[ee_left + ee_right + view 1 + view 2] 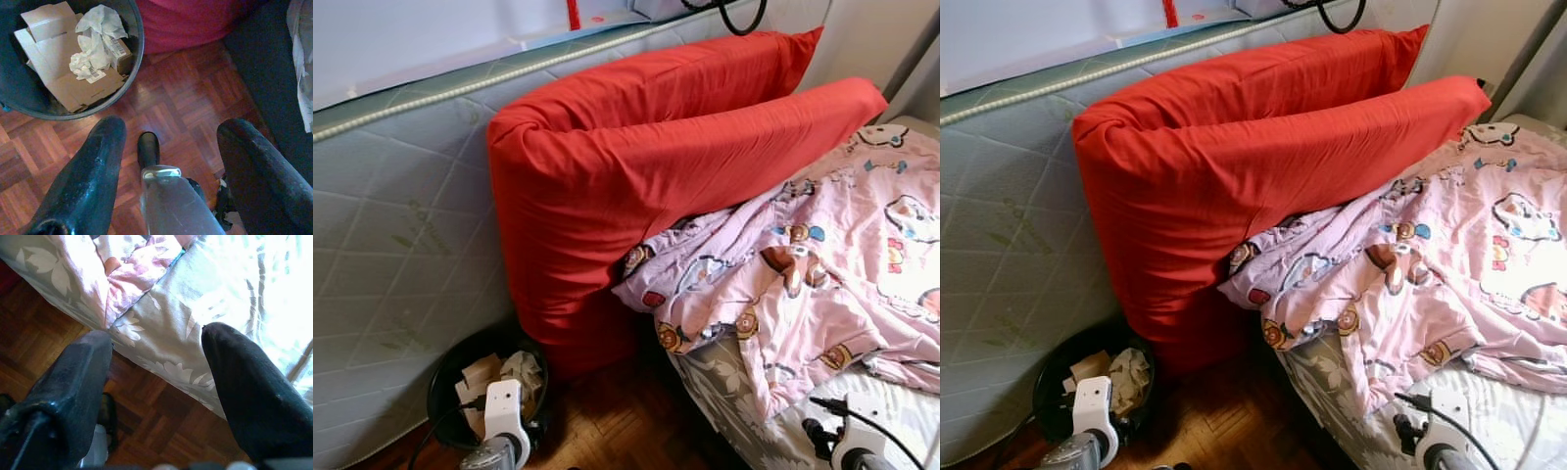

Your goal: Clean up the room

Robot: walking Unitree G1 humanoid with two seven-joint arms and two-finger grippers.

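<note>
Low at the bottom of the head views, the left gripper (168, 147) hangs over the parquet floor (186, 98) with its two black fingers spread apart and nothing between them, just beside a black round bin (445, 392). That bin stands on the floor between the upright quilted mattress (391, 245) and the big red pillow (636, 176); inside it lie flattened brown cardboard pieces (54, 58) and crumpled white paper (95, 36) with a barcode label, filling the bottom loosely. On the other side, the right gripper (156, 367) hovers with its fingers wide apart and empty at the edge of the bed (195, 323), above the grey flowered sheet. A pink cartoon-print duvet (832, 255) is rumpled across the bed, its corner touching the red pillow, which leans on the mattress
</note>
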